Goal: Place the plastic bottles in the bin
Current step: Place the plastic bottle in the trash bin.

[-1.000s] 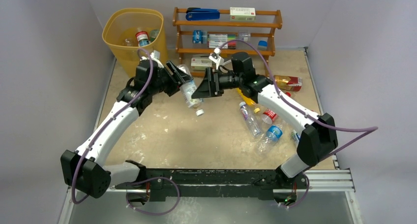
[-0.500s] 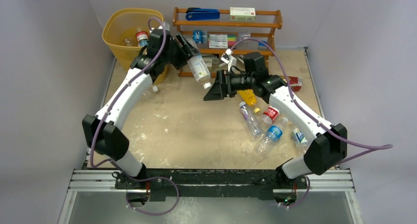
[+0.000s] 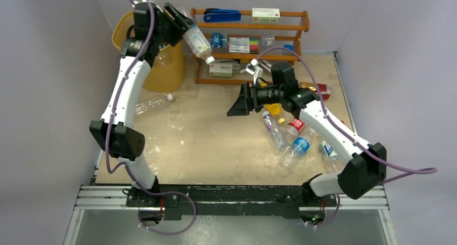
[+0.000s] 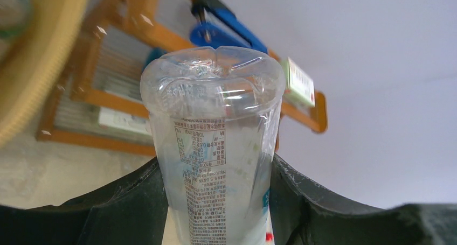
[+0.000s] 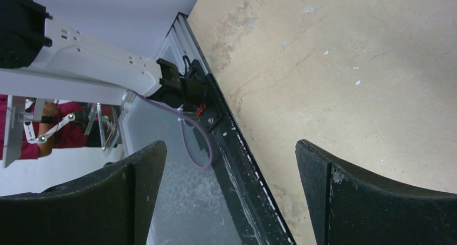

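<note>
Clear white-labelled bottle (image 3: 198,41) pinched in left end effector (image 3: 183,28); right end effector (image 3: 237,102) spread.

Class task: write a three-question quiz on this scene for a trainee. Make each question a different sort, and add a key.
1. True or false: the right gripper is shut on a bottle.
2. Where is the clear plastic bottle gripped by the left gripper, relative to the tall yellow-orange translucent bin? A: down inside it. B: held up in the air, outside it. C: lying across its rim.
3. Fill in: on the top shelf of the brown wooden three-tier rack, along with the small white box, lies a blue ____.
Key: 1 false, it is open and empty. 2 B. 3 stapler.
</note>
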Controlling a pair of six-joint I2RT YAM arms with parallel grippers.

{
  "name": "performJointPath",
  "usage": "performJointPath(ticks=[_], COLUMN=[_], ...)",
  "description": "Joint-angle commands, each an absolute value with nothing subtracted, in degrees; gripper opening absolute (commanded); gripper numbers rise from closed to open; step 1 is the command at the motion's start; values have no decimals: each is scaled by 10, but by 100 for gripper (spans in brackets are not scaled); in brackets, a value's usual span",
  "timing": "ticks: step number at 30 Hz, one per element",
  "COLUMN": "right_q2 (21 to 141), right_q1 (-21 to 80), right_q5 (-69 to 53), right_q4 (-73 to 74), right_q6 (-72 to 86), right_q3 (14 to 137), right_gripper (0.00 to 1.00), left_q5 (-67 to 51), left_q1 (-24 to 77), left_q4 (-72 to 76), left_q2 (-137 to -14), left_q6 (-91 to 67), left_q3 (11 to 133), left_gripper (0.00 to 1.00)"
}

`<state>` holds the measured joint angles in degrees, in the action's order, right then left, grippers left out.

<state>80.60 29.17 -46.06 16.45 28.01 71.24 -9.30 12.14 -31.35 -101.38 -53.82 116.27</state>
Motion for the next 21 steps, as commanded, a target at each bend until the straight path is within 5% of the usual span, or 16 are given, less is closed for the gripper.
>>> performJointPath(ticks=[1, 21], right_q2=[764, 778], right_q1=[289, 289], right_q5=[-478, -482], right_q4=[159, 194], right_q6=[273, 235], right_q3=[700, 700], right_gripper=[93, 93], left_q5=[-121, -95], left_q1=[68, -130], left_q4=[-267, -191], left_q2=[-1024, -1100], left_q6=[-547, -531], left_q3=[1225, 1290], left_gripper=[51, 54])
